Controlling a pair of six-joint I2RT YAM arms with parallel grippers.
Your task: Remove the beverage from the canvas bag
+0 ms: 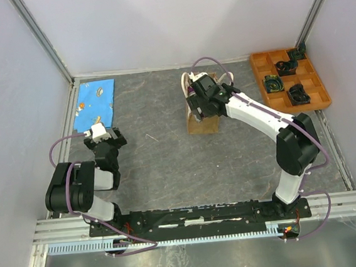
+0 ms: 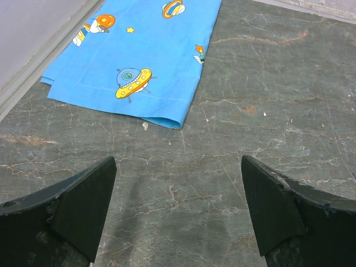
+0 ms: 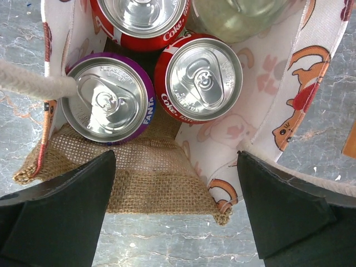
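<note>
right arm (image 1: pixel 258 116): stretched forward and leftward from its base, elbow raised, wrist tipped down directly over the canvas bag (image 1: pixel 204 126)
right jaws: spread wide, gripping nothing, poised above the bag's burlap side
canvas bag: upright on the surface (image 1: pixel 168 166), mouth open
beverages: purple Fanta can (image 3: pixel 108 100) and red Coke can (image 3: pixel 203 80) side by side inside the bag, a second Coke can (image 3: pixel 144 14) behind them, all upright
rope handle (image 3: pixel 28 83): meets the Fanta can's rim
left arm (image 1: pixel 82 187): folded back, well left of the bag
left jaws: wide apart, empty, over bare surface
blue cloth (image 1: pixel 96 100): flat, far left of the bag
</note>
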